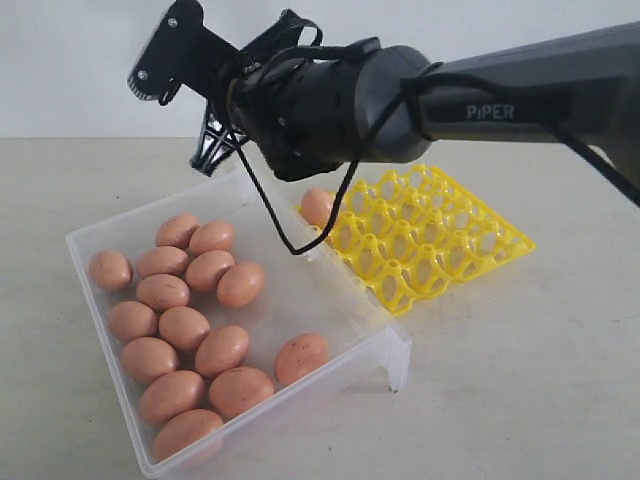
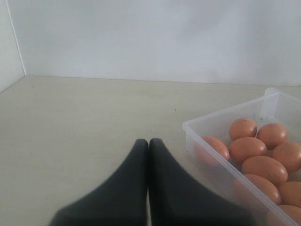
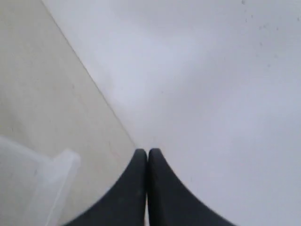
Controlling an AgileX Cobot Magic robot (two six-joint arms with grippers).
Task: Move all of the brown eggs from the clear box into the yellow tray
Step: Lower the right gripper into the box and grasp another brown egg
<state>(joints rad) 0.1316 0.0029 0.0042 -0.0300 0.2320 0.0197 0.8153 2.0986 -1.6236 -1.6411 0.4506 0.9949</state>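
Observation:
Several brown eggs (image 1: 222,349) lie in the clear box (image 1: 300,290) at the front left. One more brown egg (image 1: 318,206) sits in the far-left corner cup of the yellow tray (image 1: 440,240), which stands to the right of the box. My right gripper (image 1: 210,152) hangs above the box's far corner, reaching across from the right. It is shut with nothing between its fingers (image 3: 139,165). My left gripper (image 2: 149,141) is also shut and empty, well above the bare table beside the clear box (image 2: 221,162) and its eggs (image 2: 248,147).
The pale table runs back to a white wall. A black cable (image 1: 270,215) loops down from the right arm over the box. A corner of the clear box (image 3: 56,169) shows in the right wrist view.

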